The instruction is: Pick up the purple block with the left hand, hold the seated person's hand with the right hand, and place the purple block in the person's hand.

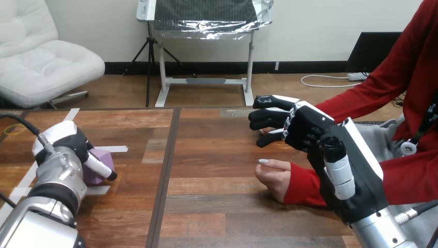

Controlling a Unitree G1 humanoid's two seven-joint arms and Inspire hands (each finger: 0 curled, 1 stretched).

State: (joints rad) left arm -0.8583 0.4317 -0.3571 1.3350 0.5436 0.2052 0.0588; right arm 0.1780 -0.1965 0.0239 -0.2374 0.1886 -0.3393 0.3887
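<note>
The purple block [105,156] sits on the wooden table [206,206] at the left, partly hidden behind my left hand [64,142]. That hand is wrapped over the block, its thumb laid across the block's near face. My right hand [310,126] hovers at the right, raised above the table. Below and in front of it the person's hand [274,175] rests on the table, loosely closed, in a red sleeve. The person's other red-sleeved arm [372,88] runs behind my right hand, and its hand is hidden.
Strips of pale tape [116,149] mark the table around the block. A dark seam [165,175] runs down the table between the block and the person's hand. The person sits at the right side.
</note>
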